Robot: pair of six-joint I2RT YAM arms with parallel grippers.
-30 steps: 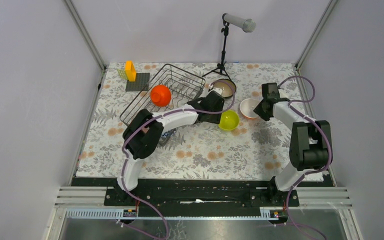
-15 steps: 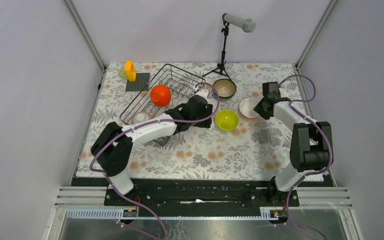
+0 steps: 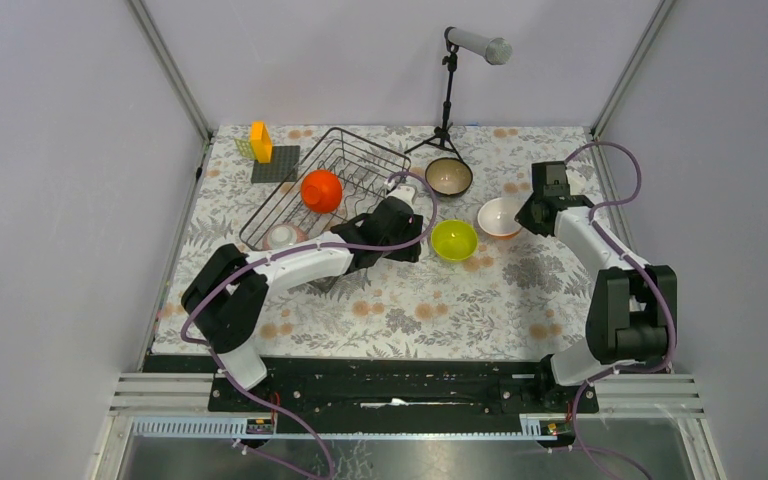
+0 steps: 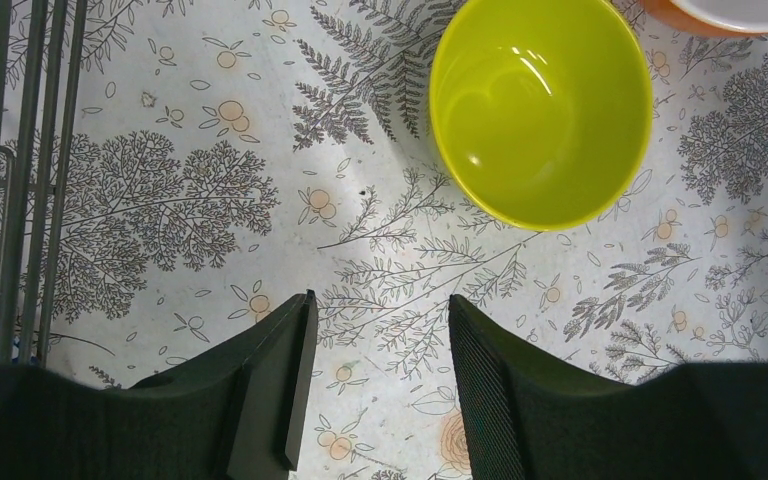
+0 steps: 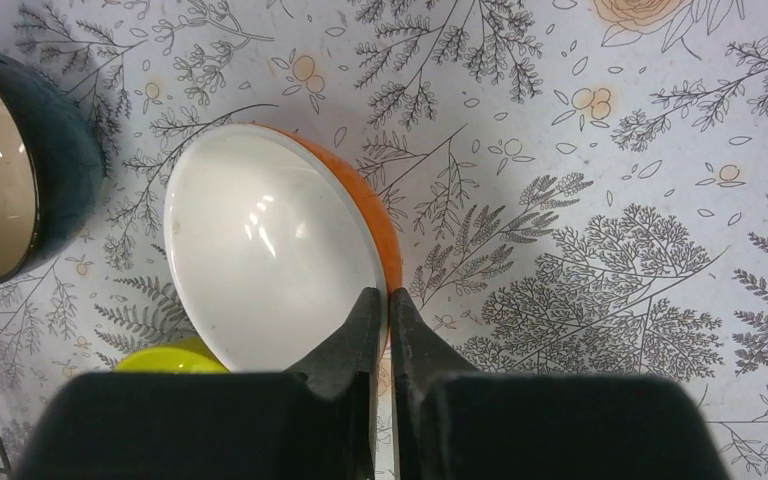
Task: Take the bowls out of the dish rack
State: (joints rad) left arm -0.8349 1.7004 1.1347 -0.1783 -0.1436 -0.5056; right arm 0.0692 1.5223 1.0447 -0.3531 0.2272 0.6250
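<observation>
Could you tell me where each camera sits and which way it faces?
Top external: high at the near edge, looking down on the table; left arm and right arm show.
Left wrist: looks down past the open left gripper at the yellow-green bowl.
Right wrist: looks down past the right gripper, shut on the rim of the orange bowl.
All three share that bowl.

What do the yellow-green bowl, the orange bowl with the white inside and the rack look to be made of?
Yellow-green bowl: glossy, with sharp light reflections inside; glazed ceramic or hard plastic, the look leaves it open. Orange-and-white bowl: the same smooth gloss, thin rim; likewise open. Dish rack: thin dark wire, probably coated metal, with a dull finish.
</observation>
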